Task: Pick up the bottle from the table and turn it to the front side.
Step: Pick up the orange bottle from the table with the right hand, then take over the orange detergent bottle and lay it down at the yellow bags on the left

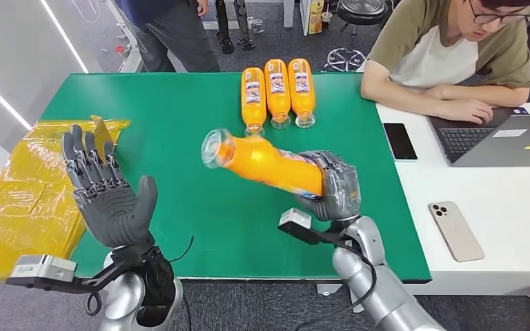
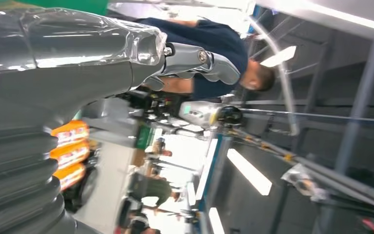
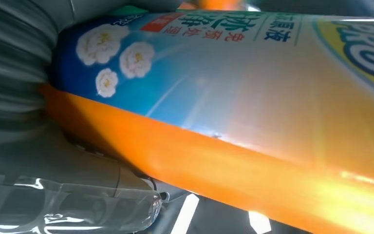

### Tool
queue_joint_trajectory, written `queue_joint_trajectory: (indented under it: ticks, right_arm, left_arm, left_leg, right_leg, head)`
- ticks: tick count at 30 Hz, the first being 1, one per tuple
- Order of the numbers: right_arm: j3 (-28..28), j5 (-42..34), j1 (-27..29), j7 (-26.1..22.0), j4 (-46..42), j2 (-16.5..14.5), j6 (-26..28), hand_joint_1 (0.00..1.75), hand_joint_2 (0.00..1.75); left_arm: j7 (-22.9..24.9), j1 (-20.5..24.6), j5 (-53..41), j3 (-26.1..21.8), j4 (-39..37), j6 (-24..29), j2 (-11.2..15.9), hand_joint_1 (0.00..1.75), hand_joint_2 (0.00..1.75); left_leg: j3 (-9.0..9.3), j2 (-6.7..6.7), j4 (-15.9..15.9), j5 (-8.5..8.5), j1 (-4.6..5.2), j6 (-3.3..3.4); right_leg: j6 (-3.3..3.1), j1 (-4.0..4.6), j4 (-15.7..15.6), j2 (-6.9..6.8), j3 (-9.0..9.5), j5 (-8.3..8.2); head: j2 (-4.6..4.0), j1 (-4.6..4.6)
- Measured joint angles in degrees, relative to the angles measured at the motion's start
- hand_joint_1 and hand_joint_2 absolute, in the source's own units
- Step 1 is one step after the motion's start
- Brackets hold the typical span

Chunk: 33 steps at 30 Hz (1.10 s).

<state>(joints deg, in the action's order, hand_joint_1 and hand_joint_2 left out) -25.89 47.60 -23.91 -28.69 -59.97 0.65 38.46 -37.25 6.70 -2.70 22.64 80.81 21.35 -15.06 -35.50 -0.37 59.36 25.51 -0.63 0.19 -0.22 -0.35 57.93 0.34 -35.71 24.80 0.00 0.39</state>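
Observation:
My right hand (image 1: 336, 186) grips an orange bottle (image 1: 266, 163) by its lower body and holds it tilted above the green table (image 1: 172, 110), its clear cap end pointing up and to the left. Close up in the right wrist view, the bottle's blue label with white flowers (image 3: 224, 73) faces the camera above the orange body, and my right hand (image 3: 68, 195) lies under it. My left hand (image 1: 107, 189) is raised over the table's front left part, palm up, fingers apart and holding nothing. In the left wrist view my left hand (image 2: 68, 63) looms grey against the room.
Three orange bottles (image 1: 277, 91) lie side by side at the table's far edge. Yellow wrapped material (image 1: 27, 193) lies on the left part of the table. On the white desk to the right are a dark phone (image 1: 399, 141), a laptop (image 1: 504, 138), a light phone (image 1: 455, 231) and a seated person (image 1: 448, 62). Another person (image 1: 169, 31) stands behind the table.

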Motion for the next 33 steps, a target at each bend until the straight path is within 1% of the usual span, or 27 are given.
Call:
queue_joint_trajectory:
  ticks: [1,2,3,4,5,7,9,11,15,18,20,24,27,33]
  right_arm:
    - [3.3,2.3,2.0,-3.7,-1.9,-3.0,0.0,1.75,1.75]
    - [6.0,4.4,4.1,-6.2,-3.8,-5.7,0.0,1.75,1.75]
    - [8.3,6.1,6.3,-7.3,-5.6,-8.2,0.0,1.75,1.75]
    - [10.1,7.5,8.4,-7.5,-7.4,-10.4,0.0,1.75,1.75]
    - [11.1,8.4,10.2,-6.9,-9.1,-12.0,0.0,1.75,1.75]
    - [12.0,9.6,12.9,-5.3,-12.0,-13.9,0.0,1.75,1.75]
    - [12.0,10.2,14.5,-3.8,-14.4,-14.1,0.0,1.75,1.75]
    - [11.5,10.6,15.5,-1.5,-16.1,-14.0,0.0,1.75,1.75]
    - [7.4,11.2,16.5,7.5,-18.0,-13.2,0.0,1.75,1.75]
    - [2.9,10.9,16.5,14.6,-18.4,-12.2,-0.1,1.75,1.75]
    - [0.0,11.1,16.4,18.0,-18.5,-11.5,-0.3,1.75,1.75]
    - [-3.9,11.7,15.8,21.7,-18.5,-10.1,-1.4,1.75,1.75]
    - [-5.7,13.3,15.5,23.5,-18.5,-9.1,-3.5,1.75,1.75]
    - [-7.9,15.7,15.5,25.0,-18.6,-7.7,-8.3,1.75,1.75]
  left_arm:
    - [0.9,0.1,0.1,0.0,-0.5,-0.6,0.0,0.00,1.75]
    - [1.8,0.2,0.3,0.1,-1.0,-1.6,0.0,0.00,1.75]
    - [2.9,0.2,0.8,0.2,-1.5,-3.2,0.0,0.00,1.75]
    - [4.1,0.4,1.3,0.4,-2.1,-5.3,0.0,0.00,1.75]
    - [5.3,0.5,1.5,0.7,-2.6,-7.7,0.0,0.00,1.75]
    - [7.6,0.8,1.2,1.6,-3.7,-12.7,0.1,0.00,1.75]
    - [8.8,1.1,0.8,2.4,-4.8,-16.6,0.1,0.00,1.75]
    - [8.9,1.3,1.2,2.8,-5.7,-19.2,0.2,0.00,1.75]
    - [8.6,1.5,2.8,2.9,-6.5,-22.9,0.2,0.00,1.75]
    - [8.4,1.4,3.1,2.9,-6.5,-23.5,0.2,0.00,1.75]
    - [8.4,1.4,3.1,2.8,-6.4,-23.8,0.2,0.00,1.75]
    - [8.4,1.4,2.8,2.6,-6.1,-24.2,0.2,0.00,1.75]
    - [8.6,1.4,2.4,2.4,-6.0,-24.9,0.2,0.00,1.75]
    - [8.9,1.4,1.4,2.3,-6.0,-26.6,0.2,0.00,1.75]
  left_leg:
    - [0.01,-0.01,0.0,0.02,0.00,-0.02]
    - [0.00,-0.07,0.0,0.02,0.00,-0.03]
    - [-0.01,-0.14,0.0,0.03,-0.01,-0.04]
    - [-0.02,-0.19,0.0,0.04,-0.01,-0.05]
    - [-0.03,-0.22,0.0,0.06,-0.01,-0.07]
    - [-0.04,-0.20,-0.1,0.08,-0.01,-0.09]
    - [-0.04,-0.13,0.0,0.12,0.00,-0.06]
    - [-0.01,-0.02,0.0,0.18,0.04,0.00]
    - [0.00,0.06,0.0,0.20,0.06,0.03]
    - [0.01,0.06,0.0,0.20,0.05,0.03]
    - [0.00,0.05,0.0,0.20,0.04,0.03]
    - [0.00,0.04,0.0,0.20,0.03,0.03]
    - [-0.01,0.03,0.0,0.21,0.04,0.03]
    - [-0.01,0.03,0.0,0.21,0.05,0.03]
  right_leg:
    - [-0.03,0.01,0.0,-0.01,-0.01,0.04]
    - [-0.06,0.02,0.0,-0.07,-0.01,0.10]
    - [-0.07,0.02,0.0,-0.12,-0.01,0.16]
    - [-0.09,0.03,0.0,-0.16,-0.01,0.21]
    - [-0.08,0.03,0.0,-0.18,-0.01,0.23]
    - [-0.07,0.01,0.0,-0.17,-0.01,0.25]
    - [-0.06,-0.03,0.0,-0.12,-0.01,0.23]
    - [-0.03,-0.05,0.0,-0.05,-0.01,0.21]
    - [-0.03,-0.04,0.0,-0.01,-0.01,0.21]
    - [-0.04,-0.02,0.0,-0.01,-0.01,0.21]
    - [-0.05,-0.02,0.0,-0.02,-0.01,0.22]
    - [-0.06,-0.01,0.0,-0.03,-0.01,0.24]
    - [-0.06,-0.02,0.0,-0.04,-0.01,0.24]
    - [-0.05,-0.02,0.0,-0.05,0.00,0.24]
  head:
    - [0.00,0.00]
    - [0.00,0.00]
    - [0.00,0.00]
    - [-0.01,0.00]
    - [-0.01,0.00]
    - [-0.01,0.02]
    - [0.00,0.04]
    - [0.00,0.03]
    - [0.00,0.03]
    - [0.00,0.02]
    - [0.00,0.01]
    - [0.00,0.01]
    - [0.00,0.02]
    - [0.00,0.02]
